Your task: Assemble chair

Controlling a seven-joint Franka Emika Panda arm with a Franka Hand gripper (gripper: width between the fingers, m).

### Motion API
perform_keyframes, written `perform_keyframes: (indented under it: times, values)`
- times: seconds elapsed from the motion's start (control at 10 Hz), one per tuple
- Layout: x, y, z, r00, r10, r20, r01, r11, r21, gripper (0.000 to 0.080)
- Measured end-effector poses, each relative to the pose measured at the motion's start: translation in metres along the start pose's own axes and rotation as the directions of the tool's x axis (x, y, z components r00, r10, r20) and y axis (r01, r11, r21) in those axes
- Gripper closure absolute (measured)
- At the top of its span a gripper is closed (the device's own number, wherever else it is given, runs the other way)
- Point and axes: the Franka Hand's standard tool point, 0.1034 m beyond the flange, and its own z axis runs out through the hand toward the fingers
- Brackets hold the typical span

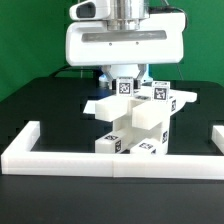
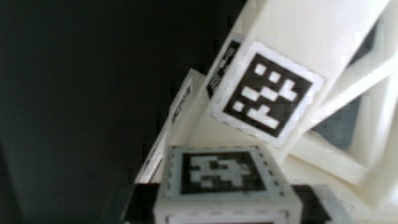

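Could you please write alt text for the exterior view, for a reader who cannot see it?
A white robot gripper reaches down onto a cluster of chunky white plastic chair parts bearing black-and-white square tags, on a black table. A low white border wall runs along the front.

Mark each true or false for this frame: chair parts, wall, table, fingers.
1. The white chair parts sit clustered mid-table. True.
2. The low white border wall runs along the front edge in the exterior view. True.
3. The table is light wood. False: it is black.
4. The gripper is parked far from the parts. False: it is down on the cluster.
5. The fingers are wide open. False: shut.
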Motion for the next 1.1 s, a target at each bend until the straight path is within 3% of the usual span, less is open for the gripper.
perform_keyframes:
  times: [0.3,0.4,0.9,1.1]
  values:
    - [-0.0002,0.0000,0.0003,0.997,0.074,0.000,-0.074,0.997,0.001,0.0525]
    - [-0.0003,0.0000,0.0004,0.984,0.178,0.001,-0.178,0.984,0.001,0.0525]
    - [-0.0009,0.0008,0.0007,0.845,0.535,0.002,-0.535,0.845,0.004,0.0525]
    - [-0.0018,0.0000,0.0011,0.753,0.658,0.007,-0.658,0.753,0.003,0.0525]
